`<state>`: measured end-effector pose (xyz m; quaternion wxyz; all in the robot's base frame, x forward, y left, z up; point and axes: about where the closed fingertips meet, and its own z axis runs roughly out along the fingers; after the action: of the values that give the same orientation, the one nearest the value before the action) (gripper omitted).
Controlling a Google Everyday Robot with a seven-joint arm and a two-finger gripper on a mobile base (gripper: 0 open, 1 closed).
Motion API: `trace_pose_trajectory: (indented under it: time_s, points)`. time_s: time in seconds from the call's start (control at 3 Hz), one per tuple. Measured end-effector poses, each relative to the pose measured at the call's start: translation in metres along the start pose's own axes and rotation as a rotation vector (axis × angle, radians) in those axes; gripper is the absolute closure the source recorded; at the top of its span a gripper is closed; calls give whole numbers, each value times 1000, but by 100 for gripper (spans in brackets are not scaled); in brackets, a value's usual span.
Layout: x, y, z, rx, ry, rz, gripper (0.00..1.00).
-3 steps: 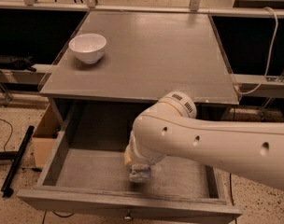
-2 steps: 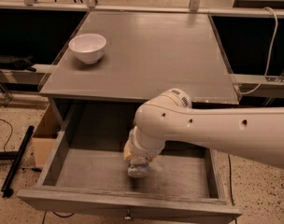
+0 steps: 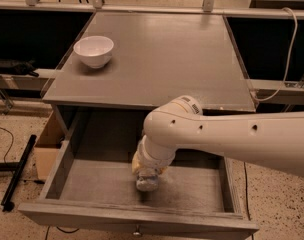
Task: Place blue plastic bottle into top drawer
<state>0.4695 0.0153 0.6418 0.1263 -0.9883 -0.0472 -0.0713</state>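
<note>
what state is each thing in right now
top drawer: pulled open
blue plastic bottle: low inside the drawer near its front, at the claw
claw: down inside the drawer at the bottle, mostly hidden by the wrist
white bowl: upright on the cabinet top, looks empty

A single camera looks steeply down from above and in front of the grey cabinet (image 3: 157, 54), near enough that the pulled-out top drawer (image 3: 92, 184) fills the lower frame. The arm (image 3: 242, 134) enters from the right, with its gripper (image 3: 147, 180) down inside the drawer.
</note>
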Motion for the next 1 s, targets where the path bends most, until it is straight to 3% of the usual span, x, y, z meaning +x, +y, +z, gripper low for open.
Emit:
trace_pose_trajectory:
  time_s: [0.67,1.0]
  points:
    - [2,0,9,1,-19,1,96]
    - [2,0,9,1,-19,1,73]
